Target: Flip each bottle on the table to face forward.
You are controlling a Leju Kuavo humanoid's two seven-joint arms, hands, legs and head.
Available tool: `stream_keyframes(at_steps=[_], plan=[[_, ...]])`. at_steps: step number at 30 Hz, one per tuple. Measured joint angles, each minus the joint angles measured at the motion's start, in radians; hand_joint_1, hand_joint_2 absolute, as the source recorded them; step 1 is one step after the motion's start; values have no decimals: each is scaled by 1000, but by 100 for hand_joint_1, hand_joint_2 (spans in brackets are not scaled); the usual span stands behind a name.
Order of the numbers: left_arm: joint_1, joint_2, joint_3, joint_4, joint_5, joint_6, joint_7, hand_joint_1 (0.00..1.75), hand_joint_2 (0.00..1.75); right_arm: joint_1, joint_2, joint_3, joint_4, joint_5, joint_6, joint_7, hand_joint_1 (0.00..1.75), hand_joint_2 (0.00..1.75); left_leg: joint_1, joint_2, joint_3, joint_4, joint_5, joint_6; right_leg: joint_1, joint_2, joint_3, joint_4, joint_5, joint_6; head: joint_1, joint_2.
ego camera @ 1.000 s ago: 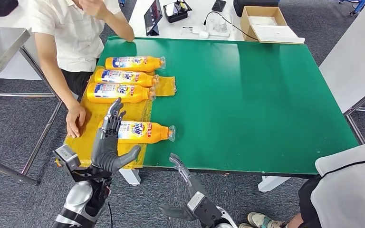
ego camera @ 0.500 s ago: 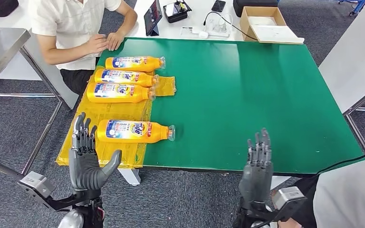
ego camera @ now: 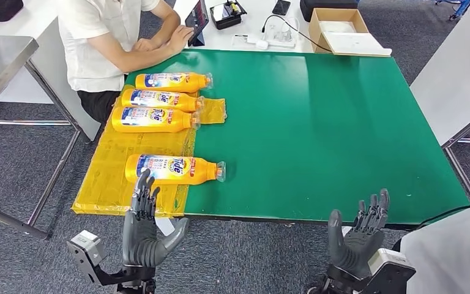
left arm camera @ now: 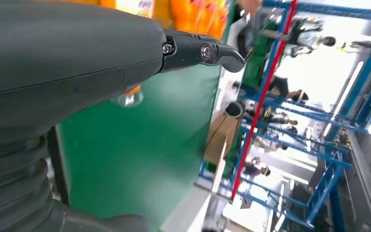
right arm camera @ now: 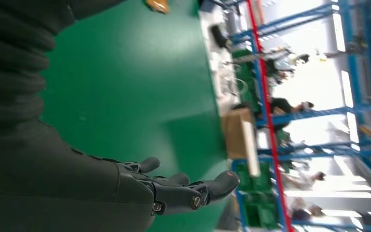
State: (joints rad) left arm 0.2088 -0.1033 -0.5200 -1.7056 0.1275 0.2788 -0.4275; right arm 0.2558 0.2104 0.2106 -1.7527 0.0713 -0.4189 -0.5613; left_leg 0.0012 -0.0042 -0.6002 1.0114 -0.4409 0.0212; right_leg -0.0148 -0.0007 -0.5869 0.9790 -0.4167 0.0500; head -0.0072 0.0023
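Several orange bottles lie on their sides on a yellow sheet (ego camera: 107, 174) at the left of the green table (ego camera: 330, 122). The nearest bottle (ego camera: 174, 169) shows its label, cap pointing right; it also appears orange in the left wrist view (left arm camera: 183, 12). Three more bottles (ego camera: 172, 81) (ego camera: 159, 99) (ego camera: 153, 119) lie in a row farther back. My left hand (ego camera: 144, 226) is raised open just in front of the table edge, below the nearest bottle. My right hand (ego camera: 358, 239) is raised open before the table's near right edge, holding nothing (right arm camera: 174, 188).
A person (ego camera: 104, 43) sits at the table's far left corner with hands resting near the far bottle. A cardboard box (ego camera: 339, 27), a tablet (ego camera: 197, 21) and cables lie on a white table behind. A white-clothed person (ego camera: 447, 245) stands at the lower right.
My left hand has shifted right and now stands under the nearest bottle. My right hand has moved right and tilted. The person drew both hands back to the far corner.
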Motion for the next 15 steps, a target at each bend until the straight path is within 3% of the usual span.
stream_keyframes(at_steps=[9, 11, 13, 15], plan=[[-21, -7, -2, 50, 18, 39, -33, 0, 175, 1, -14, 38, 41, 84, -9, 49, 0, 175, 0, 0, 1, 0, 0, 0, 0, 0, 0, 0, 0, 0, 0, 0], [-21, -8, -1, 52, 18, 39, -34, 0, 175, 1, -16, 43, 47, 88, -12, 50, 0, 87, 0, 0, 0, 0, 0, 0, 0, 0, 0, 0, 0, 0, 0, 0], [-21, -8, 0, 55, 16, 41, -35, 0, 175, 0, -18, 49, 53, 105, -21, 60, 0, 87, 0, 0, 0, 0, 0, 0, 0, 0, 0, 0, 0, 0, 0, 0], [-21, -11, 1, 57, 12, 45, -33, 0, 175, 0, -20, 59, 58, 129, -34, 75, 0, 175, 0, 0, 0, 0, 0, 0, 0, 0, 0, 0, 0, 0, 0, 0]])
